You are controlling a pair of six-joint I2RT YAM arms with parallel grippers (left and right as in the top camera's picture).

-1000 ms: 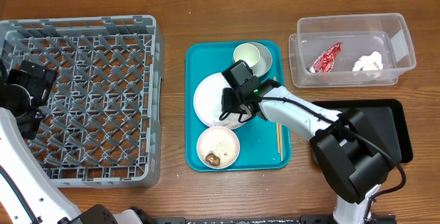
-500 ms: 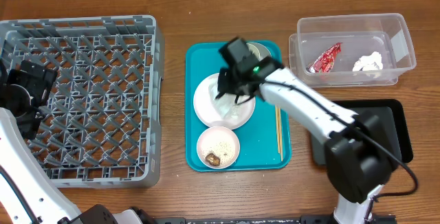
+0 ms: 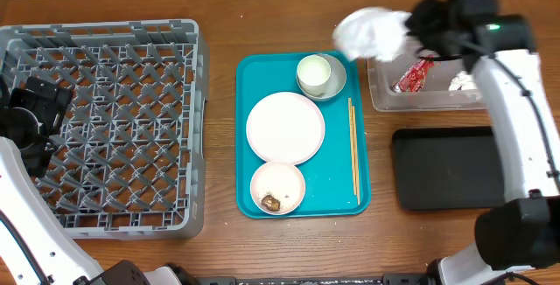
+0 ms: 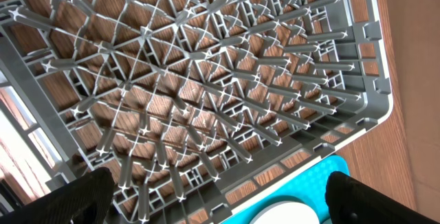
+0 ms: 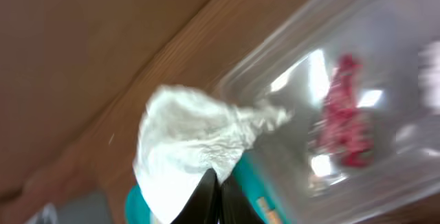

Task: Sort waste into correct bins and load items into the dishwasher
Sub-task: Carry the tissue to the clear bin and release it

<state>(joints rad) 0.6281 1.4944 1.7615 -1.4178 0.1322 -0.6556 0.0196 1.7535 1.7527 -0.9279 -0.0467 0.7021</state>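
My right gripper (image 3: 411,24) is shut on a crumpled white napkin (image 3: 367,33) and holds it in the air at the left end of the clear tub (image 3: 437,100). In the right wrist view the napkin (image 5: 192,141) hangs from the closed fingertips (image 5: 218,189), with the tub (image 5: 289,86) and red foil wrapper (image 5: 347,114) beyond. The wrapper (image 3: 413,75) and another napkin (image 3: 462,81) lie in the tub. The plate (image 3: 285,128), the cup (image 3: 313,73) and a bowl with rice and a brown lump (image 3: 278,187) sit on the teal tray (image 3: 337,189). My left gripper (image 3: 35,114) is open over the grey rack (image 3: 105,128).
The black tray (image 3: 451,167) lies below the tub at the right. Chopsticks (image 3: 353,149) lie on the teal tray's right side. The left wrist view shows the rack lattice (image 4: 206,80), the teal tray's corner (image 4: 316,179) and the plate's edge (image 4: 289,216).
My right gripper lifted the white napkin off the plate and carried it up and right to the clear tub. The plate now lies bare. The left arm has not moved.
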